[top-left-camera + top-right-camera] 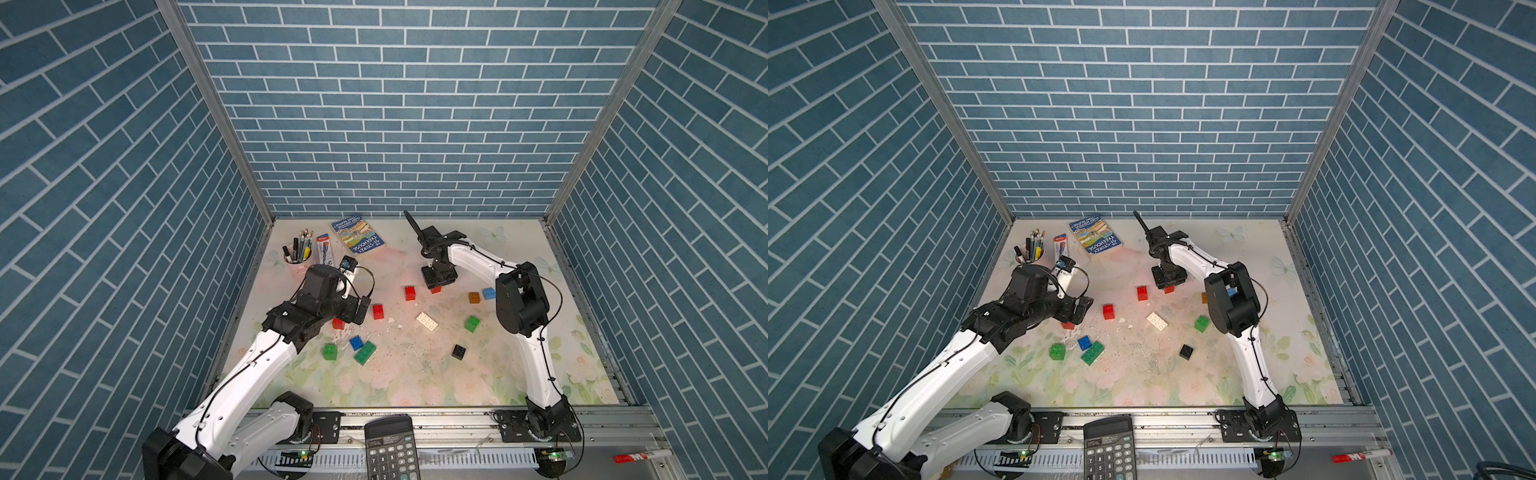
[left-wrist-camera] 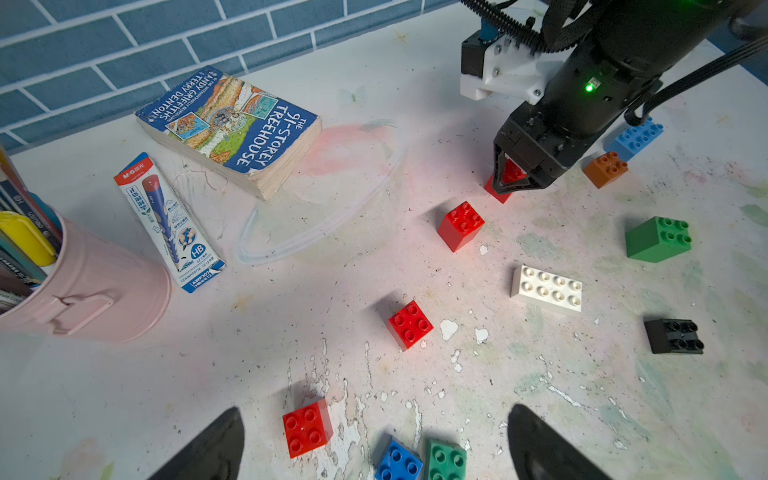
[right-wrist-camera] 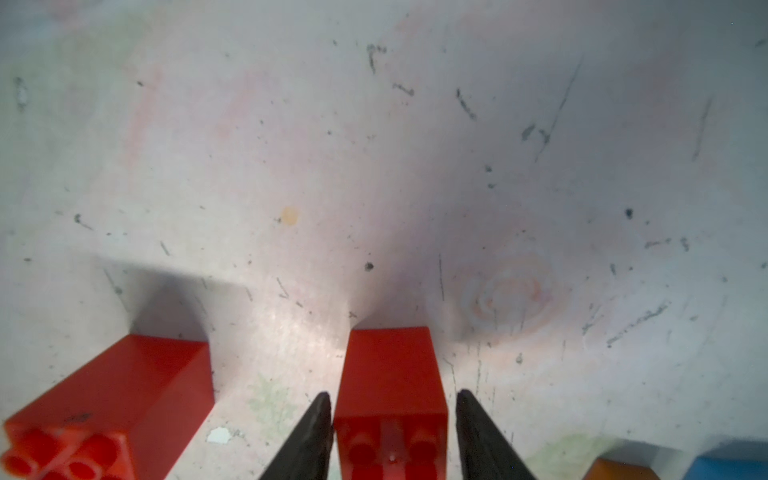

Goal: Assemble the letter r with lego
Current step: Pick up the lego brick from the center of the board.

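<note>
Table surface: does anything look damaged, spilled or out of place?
Yes. The table covering is flaking near the middle: white chips lie among the lego, and the print is scratched. A calculator sits on the front rail, off the table.

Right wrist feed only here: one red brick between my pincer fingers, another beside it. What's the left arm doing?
Observer: The left pincer hangs wide open and empty above the table, with a red brick just ahead of it.
Operator: Any oblong bricks?
Observer: Three: a white oblong brick lies flat mid-table, a green oblong brick nearer the left arm, a light-blue one off to the right.
Operator: Clutter besides lego?
Observer: A book lies flat at the back wall, a pink pen cup to its left.
</note>
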{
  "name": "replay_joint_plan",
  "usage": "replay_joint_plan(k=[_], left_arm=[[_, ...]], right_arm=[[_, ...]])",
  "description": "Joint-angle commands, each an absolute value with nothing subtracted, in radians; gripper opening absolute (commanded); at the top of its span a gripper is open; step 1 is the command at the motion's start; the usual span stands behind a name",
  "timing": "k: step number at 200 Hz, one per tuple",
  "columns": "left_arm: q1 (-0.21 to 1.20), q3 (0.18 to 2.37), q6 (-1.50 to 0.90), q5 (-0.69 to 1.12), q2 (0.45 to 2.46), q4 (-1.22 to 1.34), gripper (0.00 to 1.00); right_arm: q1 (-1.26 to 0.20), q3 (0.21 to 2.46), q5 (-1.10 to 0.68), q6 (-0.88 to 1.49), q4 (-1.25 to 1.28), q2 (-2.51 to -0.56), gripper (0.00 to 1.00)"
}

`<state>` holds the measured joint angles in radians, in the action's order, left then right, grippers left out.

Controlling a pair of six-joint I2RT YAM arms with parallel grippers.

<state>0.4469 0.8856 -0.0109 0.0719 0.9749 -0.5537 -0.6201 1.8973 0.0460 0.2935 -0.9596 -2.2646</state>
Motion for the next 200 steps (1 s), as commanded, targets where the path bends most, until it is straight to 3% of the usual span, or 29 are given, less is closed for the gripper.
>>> replay_joint_plan(k=[1, 52, 131, 200], left_arm=[[0.440, 0.871, -0.017, 0.075, 0.955, -0.572, 1.00], [0.440, 0.874, -0.024, 0.066, 0.948, -0.579, 1.00], [0.440, 0.835, -0.115, 0.057, 0.943, -0.581, 0.99], [0.439, 0.823, -0.182, 0.066, 0.914, -0.583, 0.99]], right_arm=[[-0.627, 1.890, 0.069, 0.336, -0.961, -2.245, 0.49], [-0.629, 1.908, 0.089, 0.345, -1.000, -2.240, 0.17], [-0.691, 2.010, 0.078, 0.563, -1.157, -2.135, 0.12], [-0.782, 2.284, 0.097, 0.636, -1.274, -2.294, 0.12]])
